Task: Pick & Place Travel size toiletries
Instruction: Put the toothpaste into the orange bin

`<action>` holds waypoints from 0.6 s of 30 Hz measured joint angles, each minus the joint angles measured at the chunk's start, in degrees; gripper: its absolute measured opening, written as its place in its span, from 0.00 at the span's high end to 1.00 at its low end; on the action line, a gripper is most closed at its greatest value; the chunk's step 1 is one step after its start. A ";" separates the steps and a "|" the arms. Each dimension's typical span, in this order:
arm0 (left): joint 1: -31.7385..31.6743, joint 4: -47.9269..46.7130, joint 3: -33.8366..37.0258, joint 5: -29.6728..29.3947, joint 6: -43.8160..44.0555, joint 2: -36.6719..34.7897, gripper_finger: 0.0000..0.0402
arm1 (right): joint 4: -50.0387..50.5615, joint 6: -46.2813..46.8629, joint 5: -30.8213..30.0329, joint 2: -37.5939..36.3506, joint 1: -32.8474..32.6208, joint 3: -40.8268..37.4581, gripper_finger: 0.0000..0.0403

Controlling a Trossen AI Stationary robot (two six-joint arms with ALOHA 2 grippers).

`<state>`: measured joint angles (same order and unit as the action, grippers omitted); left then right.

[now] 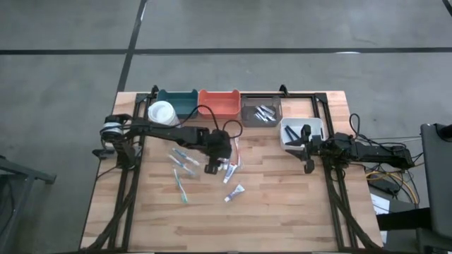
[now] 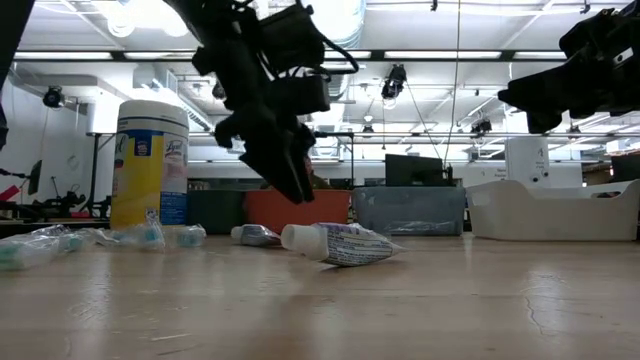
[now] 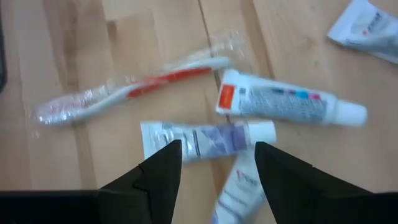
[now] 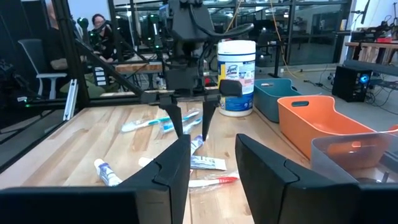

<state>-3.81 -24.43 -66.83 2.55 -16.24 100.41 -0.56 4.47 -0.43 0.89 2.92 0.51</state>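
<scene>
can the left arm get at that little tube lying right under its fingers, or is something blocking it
Probably yes. The left gripper hangs open directly above the purple-printed tube, which lies lengthwise across the gap between the fingers, with nothing over the tube. Another tube lies against it near the cap end and might get nudged.

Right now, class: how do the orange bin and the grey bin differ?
The orange bin is opaque and looks empty from above; the grey bin is see-through and holds several small silvery items. Both are rectangular, open-topped, and side by side along the table's far edge.
</scene>
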 joint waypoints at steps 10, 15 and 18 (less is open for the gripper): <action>-0.08 -8.30 2.10 3.14 -6.10 -0.05 0.48 | 0.00 0.02 0.00 0.00 -0.01 0.00 0.70; -0.11 -3.35 5.41 0.42 -7.65 -0.05 0.48 | 0.00 0.00 0.00 0.02 0.00 0.00 0.69; -0.13 -0.97 7.24 0.18 -8.21 -0.05 0.48 | 0.00 -0.08 0.00 0.02 -0.02 0.00 0.68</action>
<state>-3.95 -25.40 -59.60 2.72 -24.45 100.36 -0.56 4.38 -0.43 0.91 2.90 0.51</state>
